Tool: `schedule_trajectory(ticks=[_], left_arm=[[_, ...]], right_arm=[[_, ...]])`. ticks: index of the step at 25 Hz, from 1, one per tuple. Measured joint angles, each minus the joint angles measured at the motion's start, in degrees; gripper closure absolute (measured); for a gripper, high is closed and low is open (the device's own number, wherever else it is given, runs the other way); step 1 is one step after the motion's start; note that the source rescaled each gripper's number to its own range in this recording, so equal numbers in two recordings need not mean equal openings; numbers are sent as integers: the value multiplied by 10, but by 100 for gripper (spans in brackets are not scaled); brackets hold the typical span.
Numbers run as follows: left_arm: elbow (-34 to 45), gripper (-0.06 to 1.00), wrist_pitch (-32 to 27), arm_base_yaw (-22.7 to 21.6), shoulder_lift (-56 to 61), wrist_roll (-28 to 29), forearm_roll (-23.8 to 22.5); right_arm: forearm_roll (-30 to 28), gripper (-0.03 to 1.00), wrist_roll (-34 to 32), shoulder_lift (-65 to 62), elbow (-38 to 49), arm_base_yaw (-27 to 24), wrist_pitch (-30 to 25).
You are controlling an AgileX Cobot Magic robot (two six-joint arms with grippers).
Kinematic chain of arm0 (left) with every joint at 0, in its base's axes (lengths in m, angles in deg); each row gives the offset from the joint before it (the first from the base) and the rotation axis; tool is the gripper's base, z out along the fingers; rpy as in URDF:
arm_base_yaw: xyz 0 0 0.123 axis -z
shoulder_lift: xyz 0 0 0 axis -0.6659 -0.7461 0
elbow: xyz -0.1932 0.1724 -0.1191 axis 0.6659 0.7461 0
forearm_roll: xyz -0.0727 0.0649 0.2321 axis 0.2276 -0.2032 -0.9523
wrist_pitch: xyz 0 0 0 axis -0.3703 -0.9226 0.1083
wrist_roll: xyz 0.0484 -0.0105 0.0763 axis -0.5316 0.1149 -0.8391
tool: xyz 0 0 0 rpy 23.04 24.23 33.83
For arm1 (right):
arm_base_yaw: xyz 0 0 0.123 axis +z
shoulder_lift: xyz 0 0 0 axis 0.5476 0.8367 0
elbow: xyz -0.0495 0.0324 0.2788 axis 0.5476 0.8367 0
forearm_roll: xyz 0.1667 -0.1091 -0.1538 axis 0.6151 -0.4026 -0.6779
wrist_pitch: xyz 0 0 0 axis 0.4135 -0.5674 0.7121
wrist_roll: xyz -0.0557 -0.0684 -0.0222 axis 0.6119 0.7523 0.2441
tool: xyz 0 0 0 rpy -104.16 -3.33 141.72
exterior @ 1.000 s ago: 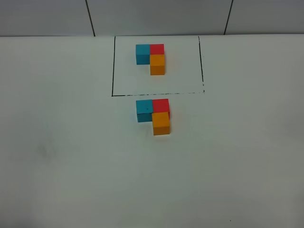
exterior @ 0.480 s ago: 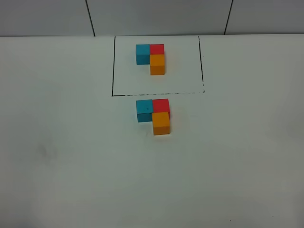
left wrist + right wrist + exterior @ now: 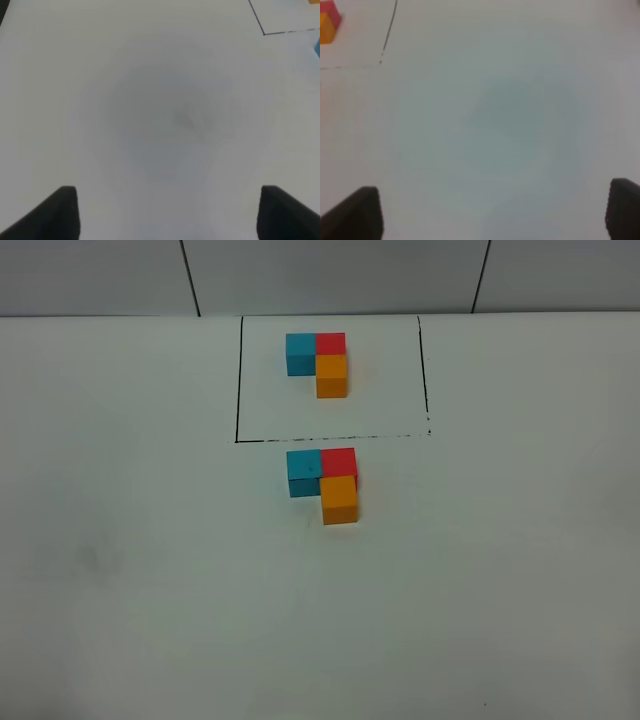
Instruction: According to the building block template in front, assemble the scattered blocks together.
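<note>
The building block template (image 3: 318, 362) is a blue, red and orange L inside a thin black drawn rectangle (image 3: 238, 390) at the back of the white table. Just in front of the rectangle, the teal-blue cube (image 3: 303, 472), the red cube (image 3: 339, 461) and the orange cube (image 3: 340, 499) sit pressed together in the same L. Neither arm shows in the exterior high view. My left gripper (image 3: 167, 215) is open and empty over bare table. My right gripper (image 3: 495, 210) is open and empty over bare table. The template's edge (image 3: 327, 22) shows in the right wrist view.
A grey tiled wall (image 3: 330, 275) stands behind the white table (image 3: 150, 570). A corner of the drawn rectangle shows in the left wrist view (image 3: 263, 33) and in the right wrist view (image 3: 381, 61).
</note>
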Motion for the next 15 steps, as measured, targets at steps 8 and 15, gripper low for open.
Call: schedule_trajectory(ticks=[8, 15], left_arm=[[0, 28, 0, 0, 0, 0, 0], [0, 28, 0, 0, 0, 0, 0]], right_arm=[[-7, 16, -6, 0, 0, -33, 0], [-8, 16, -8, 0, 0, -34, 0]])
